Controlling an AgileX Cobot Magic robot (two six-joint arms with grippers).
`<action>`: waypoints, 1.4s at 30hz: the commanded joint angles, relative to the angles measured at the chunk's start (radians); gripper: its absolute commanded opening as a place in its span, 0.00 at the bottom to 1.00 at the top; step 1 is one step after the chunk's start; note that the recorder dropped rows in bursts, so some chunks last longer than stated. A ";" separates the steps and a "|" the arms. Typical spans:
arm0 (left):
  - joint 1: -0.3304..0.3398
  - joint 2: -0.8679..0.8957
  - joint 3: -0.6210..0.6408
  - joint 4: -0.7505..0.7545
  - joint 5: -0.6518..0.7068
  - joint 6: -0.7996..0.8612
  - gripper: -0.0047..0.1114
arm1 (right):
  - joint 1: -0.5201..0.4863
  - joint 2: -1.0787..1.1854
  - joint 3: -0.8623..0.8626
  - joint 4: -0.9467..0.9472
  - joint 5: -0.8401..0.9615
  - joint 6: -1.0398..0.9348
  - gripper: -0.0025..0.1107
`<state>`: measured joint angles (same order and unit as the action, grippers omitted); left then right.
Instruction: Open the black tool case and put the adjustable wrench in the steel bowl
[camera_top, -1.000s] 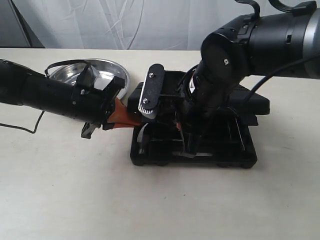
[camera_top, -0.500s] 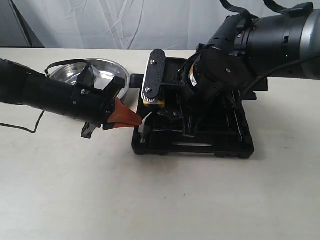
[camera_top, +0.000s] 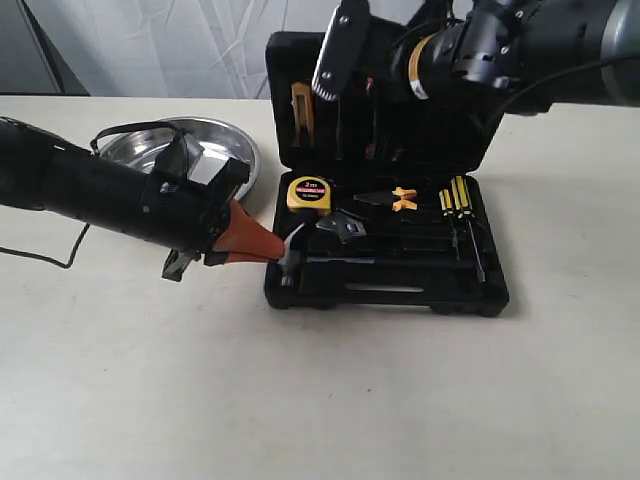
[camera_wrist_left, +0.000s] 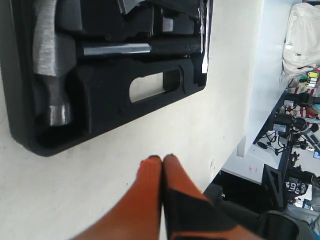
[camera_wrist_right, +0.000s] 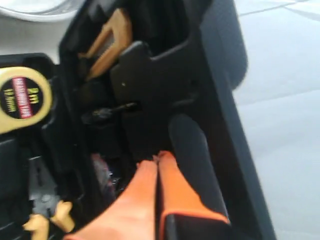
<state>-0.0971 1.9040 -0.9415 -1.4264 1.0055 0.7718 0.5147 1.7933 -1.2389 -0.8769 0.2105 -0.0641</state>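
The black tool case (camera_top: 400, 290) lies open, its lid (camera_top: 430, 140) standing upright at the back. In the base, the adjustable wrench (camera_top: 340, 228) rests with its silver head beside the yellow tape measure (camera_top: 308, 192). The steel bowl (camera_top: 205, 145) sits left of the case, behind my left arm. My left gripper (camera_top: 268, 245) (camera_wrist_left: 157, 159) is shut and empty, its orange tip over the table by the case's front-left corner near the hammer (camera_wrist_left: 47, 60). My right gripper (camera_wrist_right: 157, 157) is shut, its tip against the inside of the lid (camera_wrist_right: 200, 100).
The base also holds orange-handled pliers (camera_top: 395, 197) and screwdrivers (camera_top: 460, 205). More tools sit in the lid, one with an orange handle (camera_top: 300, 105). A white curtain hangs behind the table. My right arm (camera_top: 500, 45) reaches in over the lid from the upper right.
The lid has swung from lying low over the base to upright. My right arm rose and moved back with it, uncovering the tools. The left arm stayed put.
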 joint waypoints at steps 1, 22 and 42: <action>-0.003 -0.002 -0.004 0.015 0.013 -0.004 0.04 | -0.100 0.063 -0.087 -0.005 -0.102 0.016 0.01; 0.187 -0.322 0.134 -0.204 0.199 0.752 0.04 | -0.123 -0.043 -0.138 1.074 0.465 -0.304 0.01; 0.198 -1.389 0.473 0.154 -0.372 0.415 0.04 | -0.123 -0.091 0.120 1.656 0.504 -0.909 0.01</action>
<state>0.0993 0.5956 -0.4745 -1.4539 0.7392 1.3693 0.3947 1.6778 -1.1257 0.7546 0.7872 -0.9372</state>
